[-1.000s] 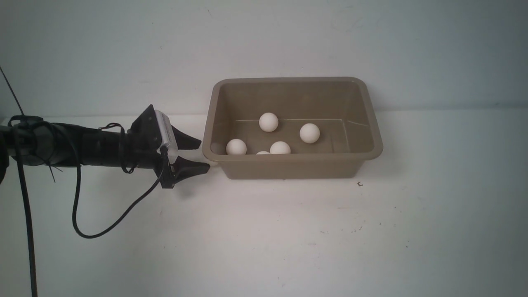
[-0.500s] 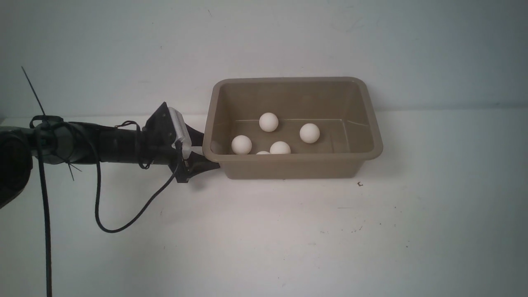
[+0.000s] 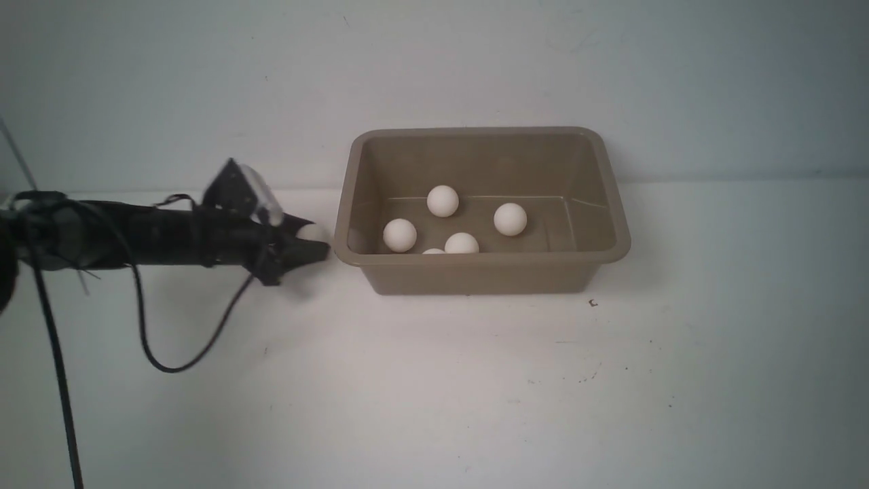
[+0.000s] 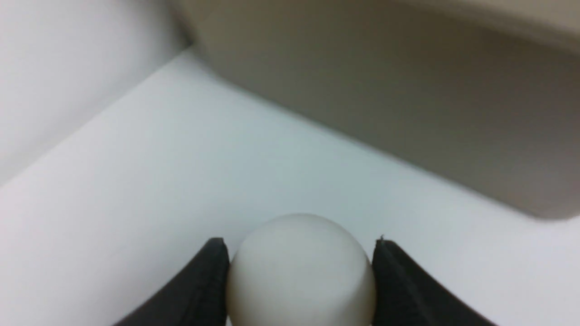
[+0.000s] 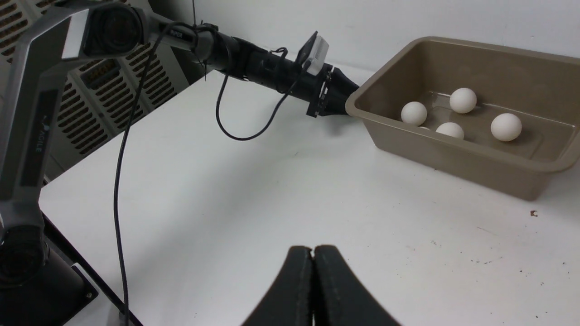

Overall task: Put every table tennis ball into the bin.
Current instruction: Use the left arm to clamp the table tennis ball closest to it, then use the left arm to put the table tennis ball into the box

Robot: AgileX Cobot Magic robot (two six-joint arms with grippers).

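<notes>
The table tennis ball (image 3: 313, 231) is gripped between the two black fingers (image 4: 204, 280) of the left gripper (image 3: 314, 239), and in the left wrist view each finger is pressed against one side of it. The ball is held just left of the bin (image 3: 475, 278), close to the left wall. The arm's long axis is laid left to right and the fingers are pointed rightward at the bin. The ball is still below rim height. The coming move is judged to turn on this relation: the bin's opening lies directly to the right, so the ball would have to be carried over the left rim before release. Inside the bin three balls are seen whole, one far (image 3: 442, 201), one to the right (image 3: 510, 219) and one to the left (image 3: 399, 235). Two more are partly hidden behind the near wall. The right gripper (image 5: 312, 253) is pressed fully closed on nothing, over the near part of the table (image 3: 434, 394) and well apart from the bin, so the left arm is much the nearer.
</notes>
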